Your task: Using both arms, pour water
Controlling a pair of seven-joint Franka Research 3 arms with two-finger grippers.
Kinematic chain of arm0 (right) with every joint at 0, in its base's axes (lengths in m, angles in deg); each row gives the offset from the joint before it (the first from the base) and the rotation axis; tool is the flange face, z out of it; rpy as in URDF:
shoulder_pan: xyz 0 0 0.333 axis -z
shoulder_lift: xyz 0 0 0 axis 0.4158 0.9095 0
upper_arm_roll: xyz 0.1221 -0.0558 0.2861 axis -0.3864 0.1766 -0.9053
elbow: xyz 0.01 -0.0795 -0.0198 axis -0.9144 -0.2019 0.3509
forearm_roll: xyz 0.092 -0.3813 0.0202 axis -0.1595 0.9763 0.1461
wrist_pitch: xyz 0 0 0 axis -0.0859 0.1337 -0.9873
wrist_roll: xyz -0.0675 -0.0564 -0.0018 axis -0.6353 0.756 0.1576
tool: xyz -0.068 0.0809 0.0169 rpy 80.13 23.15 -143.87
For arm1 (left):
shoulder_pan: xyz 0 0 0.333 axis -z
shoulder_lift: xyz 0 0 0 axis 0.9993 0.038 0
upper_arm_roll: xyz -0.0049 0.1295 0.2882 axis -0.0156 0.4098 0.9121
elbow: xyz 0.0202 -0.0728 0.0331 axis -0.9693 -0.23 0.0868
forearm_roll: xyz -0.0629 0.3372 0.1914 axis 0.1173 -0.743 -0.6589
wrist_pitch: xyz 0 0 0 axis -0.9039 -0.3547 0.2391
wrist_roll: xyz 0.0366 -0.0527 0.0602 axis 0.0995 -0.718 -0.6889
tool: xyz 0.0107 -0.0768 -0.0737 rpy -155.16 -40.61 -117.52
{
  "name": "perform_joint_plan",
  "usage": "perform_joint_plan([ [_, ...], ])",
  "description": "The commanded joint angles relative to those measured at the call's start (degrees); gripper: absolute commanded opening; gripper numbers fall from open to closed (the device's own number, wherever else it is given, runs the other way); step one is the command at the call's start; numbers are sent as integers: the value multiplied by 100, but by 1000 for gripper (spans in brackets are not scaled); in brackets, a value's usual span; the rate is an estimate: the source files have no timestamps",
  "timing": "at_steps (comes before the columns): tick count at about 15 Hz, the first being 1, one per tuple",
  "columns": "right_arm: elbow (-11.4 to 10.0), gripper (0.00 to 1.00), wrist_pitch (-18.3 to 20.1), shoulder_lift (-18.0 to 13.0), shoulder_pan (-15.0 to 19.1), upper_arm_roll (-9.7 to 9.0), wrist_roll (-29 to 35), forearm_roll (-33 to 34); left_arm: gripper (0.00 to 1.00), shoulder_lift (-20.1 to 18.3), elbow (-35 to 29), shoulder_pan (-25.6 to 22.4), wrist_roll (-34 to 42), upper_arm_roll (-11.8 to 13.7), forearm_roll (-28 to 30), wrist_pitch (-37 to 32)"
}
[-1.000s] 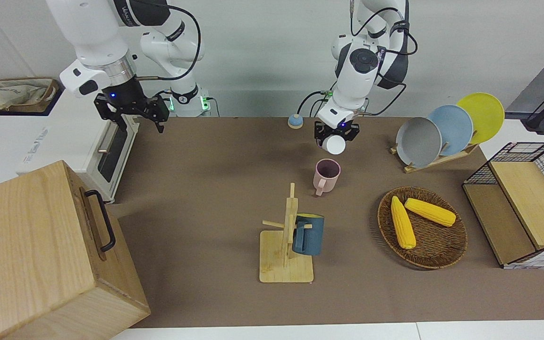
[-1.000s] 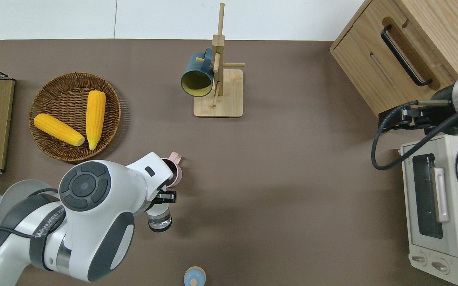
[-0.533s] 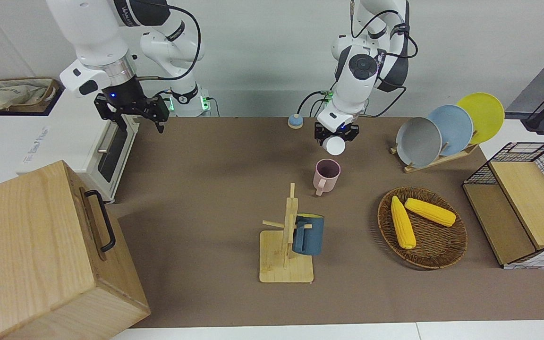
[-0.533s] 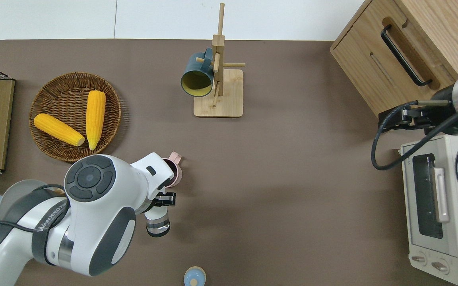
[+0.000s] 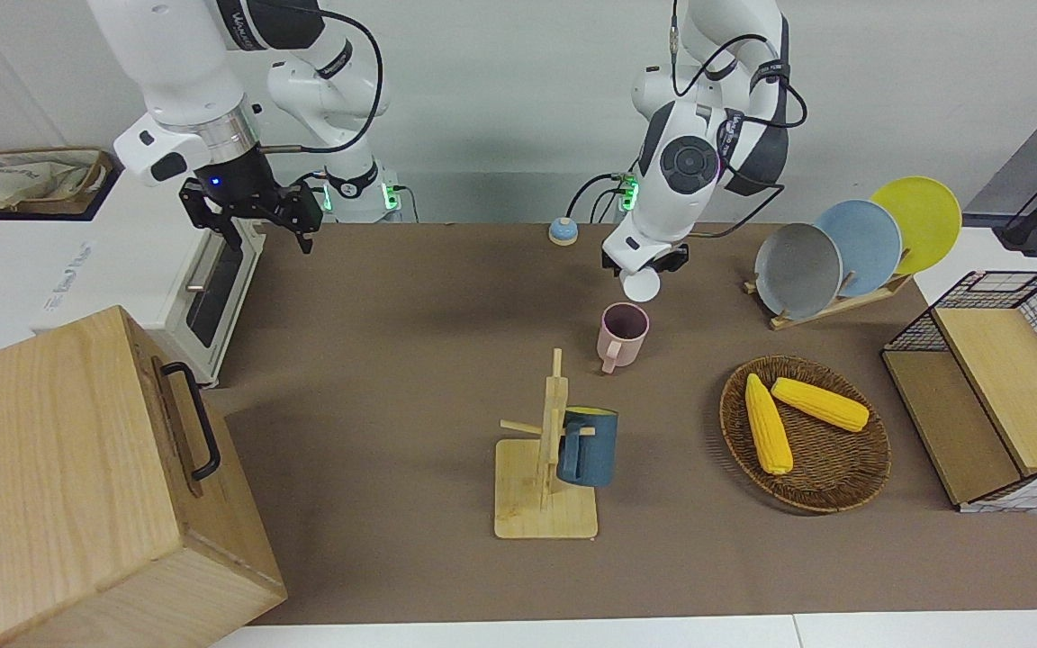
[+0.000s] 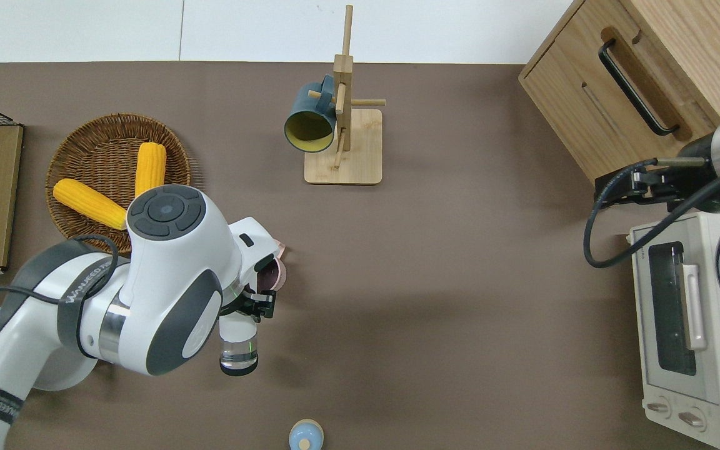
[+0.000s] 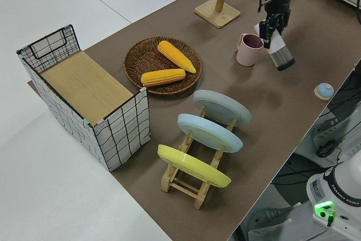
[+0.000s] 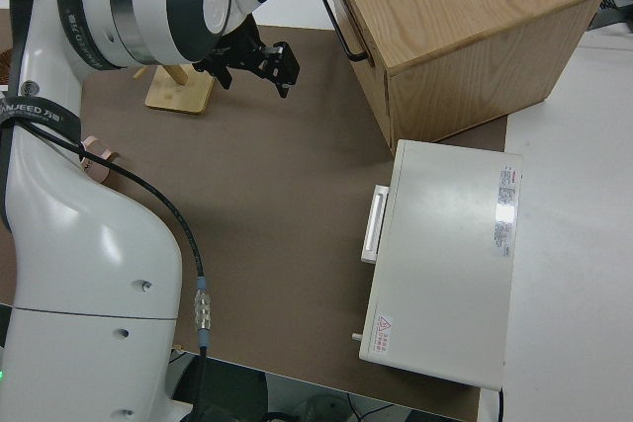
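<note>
The left gripper [image 5: 644,263] is clamped on a clear bottle [image 6: 239,349], which it holds tilted, its mouth end toward the pink mug [image 5: 622,335] standing on the brown table mat [image 5: 410,378]; seen from above, the bottle hangs over the mat just on the robots' side of the mug. Whether any water is running out cannot be made out. The white wrist of the left arm [image 6: 166,281] covers most of the mug from above, so only a sliver of the pink rim and the handle show there (the front and left side views show the mug whole). A small blue bottle cap [image 5: 562,231] lies on the mat nearer to the robots than the mug. Farther from the robots stands a wooden mug tree [image 5: 547,450] with a dark blue mug [image 5: 587,447] hung on a peg. Toward the left arm's end of the table are a wicker basket [image 5: 834,481] holding two corn cobs [image 5: 768,423], a rack of three plates [image 5: 861,247] and a wire-sided crate [image 5: 1005,387]; the arm hides part of one cob in the overhead view. The right arm is parked, the right gripper [image 5: 253,211] with its fingers apart and empty. At that end sit a white toaster oven [image 6: 685,325] and a wooden box [image 5: 77,486] with a black handle, both cut off by the picture edges.
</note>
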Motion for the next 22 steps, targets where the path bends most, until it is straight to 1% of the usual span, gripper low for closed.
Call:
perform_joint_plan([
  [1, -9, 990, -9, -31, 115, -71, -135, -57, 0, 249, 404, 15, 5, 10, -150, -446],
  [2, -9, 990, -9, -31, 115, -71, -135, -57, 0, 320, 456, 15, 14, 10, -150, -542],
  [3, -9, 987, -9, -31, 115, -71, -135, -57, 0, 416, 639, 24, 14, 19, -150, -657],
  [6, -9, 987, -9, -31, 115, -71, -135, -57, 0, 768, 1324, 50, -21, 10, -142, -1350],
  [8, -9, 987, -9, -31, 115, -71, -135, -57, 0, 865, 1572, 50, -30, -7, -150, -1658],
  [12, -9, 987, -9, -31, 115, -71, -135, -57, 0, 926, 1661, 50, -21, 10, -159, -1774],
  [14, -9, 990, -9, -31, 115, -71, -135, -57, 0, 1110, 1678, 59, -30, -7, -159, -1774],
  [16, -9, 987, -9, -31, 115, -71, -135, -57, 0, 1295, 1713, 68, -65, -16, -360, -1783],
  [22, -9, 987, -9, -31, 115, -71, -135, -57, 0, 1322, 1854, 68, -153, -43, -370, -1950],
])
